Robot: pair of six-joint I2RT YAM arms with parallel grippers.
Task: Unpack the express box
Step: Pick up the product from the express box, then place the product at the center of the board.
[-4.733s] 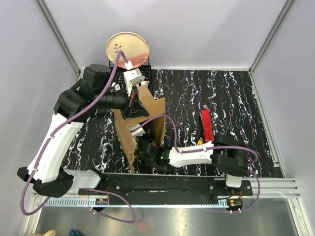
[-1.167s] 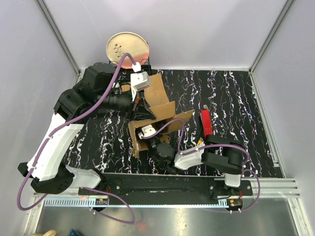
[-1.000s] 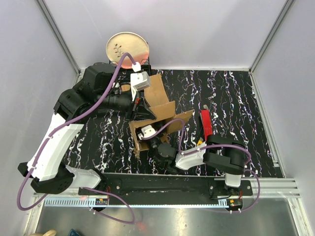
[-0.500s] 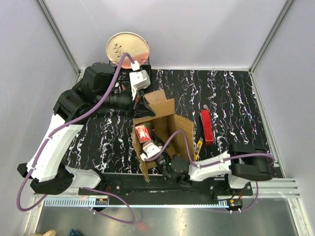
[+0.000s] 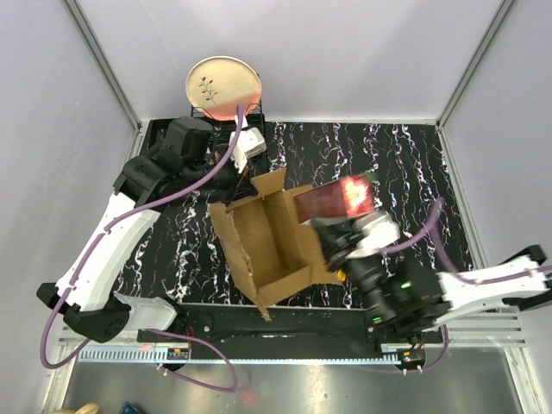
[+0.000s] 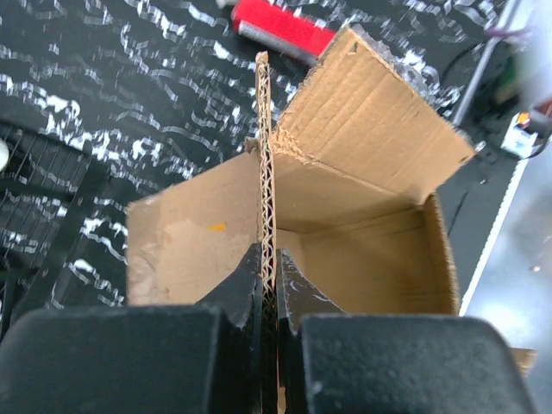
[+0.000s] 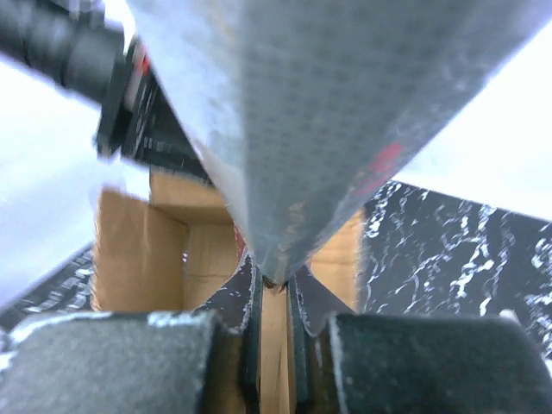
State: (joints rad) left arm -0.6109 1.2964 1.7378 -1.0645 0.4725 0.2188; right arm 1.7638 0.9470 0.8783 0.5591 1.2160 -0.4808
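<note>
Simultaneously, my left gripper (image 6: 269, 263) pinches the far wall of the express box (image 5: 263, 237); my right gripper (image 7: 272, 278) clamps a red package (image 5: 338, 197) at the box's far right.

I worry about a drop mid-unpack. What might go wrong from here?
1. The right gripper pinches the red package by one thin edge, and the top view shows it blurred; it may swing or slip free.
2. The left gripper holds the express box by a single flap; the cardboard might bend or tear, letting the box shift.
</note>
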